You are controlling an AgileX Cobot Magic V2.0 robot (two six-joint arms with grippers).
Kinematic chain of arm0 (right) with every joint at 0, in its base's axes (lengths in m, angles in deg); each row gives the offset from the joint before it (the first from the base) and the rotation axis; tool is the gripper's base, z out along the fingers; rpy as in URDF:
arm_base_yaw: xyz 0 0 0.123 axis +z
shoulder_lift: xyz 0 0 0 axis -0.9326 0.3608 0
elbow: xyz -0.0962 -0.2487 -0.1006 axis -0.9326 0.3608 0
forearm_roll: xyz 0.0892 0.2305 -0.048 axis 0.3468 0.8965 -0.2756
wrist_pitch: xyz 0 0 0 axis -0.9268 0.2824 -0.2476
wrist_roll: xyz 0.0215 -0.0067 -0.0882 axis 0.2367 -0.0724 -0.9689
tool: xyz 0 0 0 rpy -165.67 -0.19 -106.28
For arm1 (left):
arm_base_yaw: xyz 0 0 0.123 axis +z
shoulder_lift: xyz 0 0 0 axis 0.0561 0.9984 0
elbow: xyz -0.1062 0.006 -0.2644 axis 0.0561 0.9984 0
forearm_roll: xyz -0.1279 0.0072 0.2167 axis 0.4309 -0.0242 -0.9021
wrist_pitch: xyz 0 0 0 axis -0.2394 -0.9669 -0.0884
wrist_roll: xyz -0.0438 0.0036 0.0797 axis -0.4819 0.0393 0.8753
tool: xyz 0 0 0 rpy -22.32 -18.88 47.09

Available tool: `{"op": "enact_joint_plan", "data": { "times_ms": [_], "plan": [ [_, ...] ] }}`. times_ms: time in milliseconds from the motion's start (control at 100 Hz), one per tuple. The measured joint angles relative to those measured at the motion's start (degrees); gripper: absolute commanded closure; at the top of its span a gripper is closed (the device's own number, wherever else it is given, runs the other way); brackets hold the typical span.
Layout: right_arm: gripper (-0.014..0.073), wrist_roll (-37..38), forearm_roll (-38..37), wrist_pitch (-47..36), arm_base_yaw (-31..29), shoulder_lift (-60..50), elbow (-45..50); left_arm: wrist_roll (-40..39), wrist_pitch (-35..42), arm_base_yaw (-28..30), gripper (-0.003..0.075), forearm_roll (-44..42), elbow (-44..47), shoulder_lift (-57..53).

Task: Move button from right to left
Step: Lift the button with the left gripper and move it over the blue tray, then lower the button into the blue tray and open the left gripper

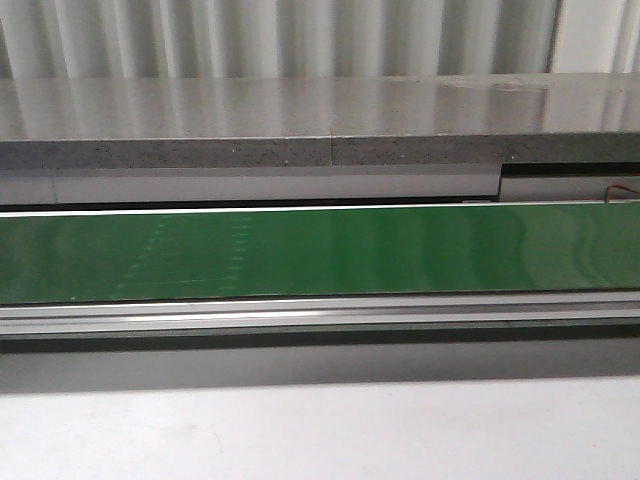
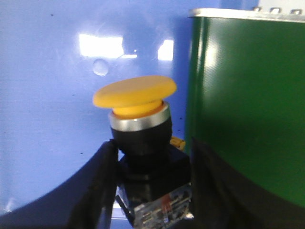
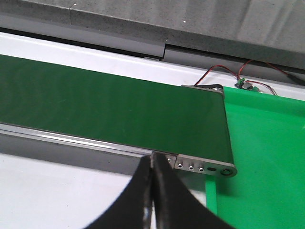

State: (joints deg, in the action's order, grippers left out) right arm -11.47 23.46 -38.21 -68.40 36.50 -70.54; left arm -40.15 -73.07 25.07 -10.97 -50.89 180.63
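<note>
Our left gripper (image 2: pixel 152 191) is clamped on the button (image 2: pixel 140 143), its two black fingers (image 2: pixel 102 181) pressing the sides of the black collar and boxy block. The yellow-orange mushroom head tilts a little, with a silver ring beneath it and the clear-plastic contact part showing low between the fingers. Behind the button lies a blue surface (image 2: pixel 57 95); at its three o'clock in the left wrist view is the end of the green conveyor belt (image 2: pixel 248 105).

Our right gripper (image 3: pixel 152 191) has its fingers pressed together with nothing between them, hanging near the belt's metal end bracket (image 3: pixel 205 167). A bright green tray (image 3: pixel 267 157) sits just past that end, with red and black wires (image 3: pixel 228 69) beyond it.

In the front view we see only the belt (image 1: pixel 320 250), its rail and the grey ledge (image 1: pixel 300 120); neither arm nor the button shows.
</note>
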Motion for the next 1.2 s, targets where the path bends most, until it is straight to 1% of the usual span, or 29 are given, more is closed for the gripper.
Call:
{"op": "enact_joint_plan", "data": {
  "times_ms": [120, 460, 530, 580, 620, 650, 680, 700, 750, 1040, 1090, 1140, 1200],
  "plan": [
    [0.0661, 0.00, 0.00, 0.00, 0.00, 0.00, 0.00, 2.28, 1.39, 1.07, 0.0660, -0.85, 0.00, 2.73],
    [0.0661, 0.00, 0.00, -0.02, 0.00, 0.00, 0.00, 4.32, 4.41, 1.69, 0.0647, -0.85, 0.00, 10.84],
    [0.0661, 0.00, 0.00, -0.02, 0.00, 0.00, 0.00, 4.41, 4.53, 1.69, 0.0594, -0.85, 0.00, 11.73],
    [0.0661, 0.00, 0.00, -0.02, 0.00, 0.00, 0.00, 4.41, 4.53, 1.69, 0.0524, -0.85, 0.00, 12.20],
    [0.0661, 0.00, 0.00, -0.02, 0.00, 0.00, 0.00, 4.41, 4.53, 1.69, 0.0442, -0.85, 0.00, 12.20],
    [0.0661, 0.00, 0.00, -0.02, 0.00, 0.00, 0.00, 4.52, 4.53, 1.69, 0.0407, -0.85, 0.00, 12.20],
    [0.0661, 0.00, 0.00, -0.02, 0.00, 0.00, 0.00, 4.52, 4.53, 1.69, 0.0355, -1.17, 0.00, 12.20],
    [0.0661, 0.00, 0.00, -0.02, 0.00, 0.00, 0.00, 4.52, 4.53, 1.69, 0.0330, -1.30, 0.00, 12.20],
    [0.0661, 0.00, 0.00, -0.02, 0.00, 0.00, 0.00, 4.52, 4.53, 1.69, 0.0297, -1.71, 0.00, 12.20],
    [0.0661, 0.00, 0.00, -0.02, 0.00, 0.00, 0.00, 4.74, 4.53, 1.69, 0.0311, -3.18, -0.11, 12.20],
    [0.0661, 0.00, 0.00, -0.02, 0.00, 0.00, 0.00, 4.74, 4.53, 1.69, 0.0339, -3.18, -0.11, 11.99],
    [0.0661, 0.00, 0.00, -0.02, 0.00, 0.00, 0.00, 4.74, 4.99, 1.69, 0.0388, -3.18, -0.11, 10.98],
    [0.0661, 0.00, 0.00, -0.02, 0.00, 0.00, 0.00, 4.74, 5.86, 1.69, 0.0472, -3.02, -0.11, 9.41]
  ]
}}
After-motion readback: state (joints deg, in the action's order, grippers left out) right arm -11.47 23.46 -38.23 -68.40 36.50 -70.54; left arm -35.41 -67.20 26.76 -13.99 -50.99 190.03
